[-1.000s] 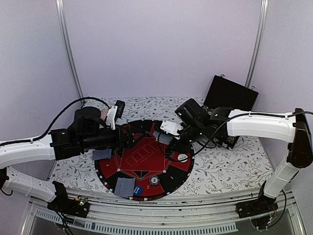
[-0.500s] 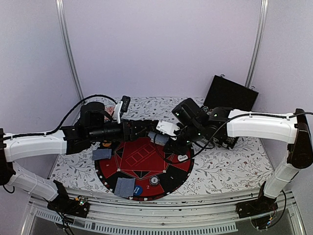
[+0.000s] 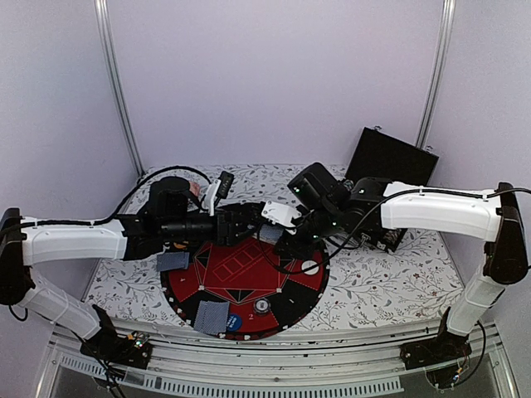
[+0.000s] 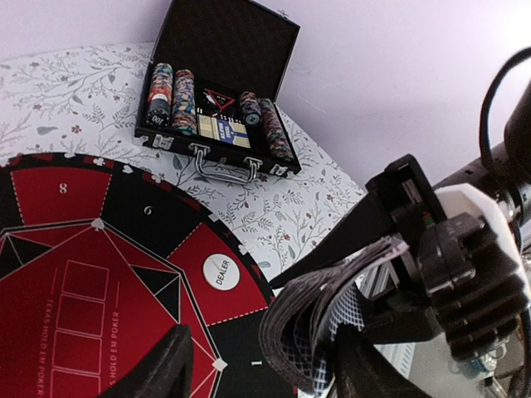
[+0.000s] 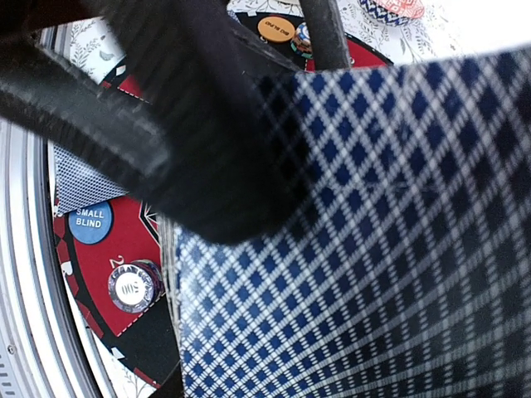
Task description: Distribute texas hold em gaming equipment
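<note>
You are at the hand-off. Your right tool (image 4: 427, 257) is clamped on the deck of cards (image 4: 332, 303), holding it fanned and tilted above the far side of the round mat (image 3: 241, 274). Your left tool (image 4: 265, 356) stands partly open with 1 finger on each side of the deck's lower corner, gripping nothing; a gap shows between 1 finger and the cards.

As I judge it, the step is to peel 1 card off for the next seat. Bring the left fingers onto the outermost card only, near its free corner, and pinch lightly. The stack is splayed, so a deep bite would likely take several cards. Hold the right tool firm and draw the card along its own plane, away from the right fingers, not across them.

For room, a left pile (image 3: 172, 262) and a near pile (image 3: 211, 317) of cards lie at the mat's rim. A blue disc (image 5: 90, 220) sits just beside the near pile, with a striped chip (image 5: 133, 286) near it. The white dealer disc (image 4: 221, 271) lies on the right side. The open case (image 4: 224, 58) of chips sits on the bench (image 3: 373, 282) near the right arm. The 2 arms meet closely, so leave toward the left over the red centre, and stay above the discs.
</note>
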Robot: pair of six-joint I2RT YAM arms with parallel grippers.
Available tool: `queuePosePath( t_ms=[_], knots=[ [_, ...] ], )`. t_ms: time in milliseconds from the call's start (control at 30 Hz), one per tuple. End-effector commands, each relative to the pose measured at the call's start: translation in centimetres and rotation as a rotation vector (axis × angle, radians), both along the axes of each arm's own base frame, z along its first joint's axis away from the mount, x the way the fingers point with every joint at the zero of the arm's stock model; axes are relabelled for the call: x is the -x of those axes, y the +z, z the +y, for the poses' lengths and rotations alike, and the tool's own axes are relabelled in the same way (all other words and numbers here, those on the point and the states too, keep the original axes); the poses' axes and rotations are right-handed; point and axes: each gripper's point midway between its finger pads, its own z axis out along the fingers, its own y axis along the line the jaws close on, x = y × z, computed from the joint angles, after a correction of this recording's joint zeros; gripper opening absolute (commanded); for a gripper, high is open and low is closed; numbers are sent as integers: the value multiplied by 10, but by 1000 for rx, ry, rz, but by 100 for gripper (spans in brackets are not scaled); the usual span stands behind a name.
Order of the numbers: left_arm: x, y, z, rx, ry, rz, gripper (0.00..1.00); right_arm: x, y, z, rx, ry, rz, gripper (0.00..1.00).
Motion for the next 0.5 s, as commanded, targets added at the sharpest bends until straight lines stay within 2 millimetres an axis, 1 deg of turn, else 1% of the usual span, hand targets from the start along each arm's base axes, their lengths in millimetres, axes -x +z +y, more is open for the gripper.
queuePosePath(
  t_ms=[0, 100, 167, 200, 300, 400, 467],
  knots=[
    [-10, 10, 6, -12, 32, -43, 54, 2, 10, 8, -25, 20, -6, 40],
    [-10, 8, 11, -35, 47, -46, 43, 1, 11, 8, -22, 17, -12, 40],
    [-12, 7, 14, -50, 63, -52, 32, 0, 11, 8, -23, 17, -14, 40],
    [-13, 7, 16, -53, 69, -54, 28, 0, 11, 9, -22, 18, -13, 40],
    [-10, 10, 15, -47, 51, -61, 20, 0, 10, 9, -17, 21, -11, 40],
    [-4, 13, 12, -34, 15, -62, 8, 0, 10, 9, -17, 20, -14, 40],
    [0, 14, 11, -30, -3, -64, 2, 0, 9, 9, -14, 18, -13, 40]
  ],
)
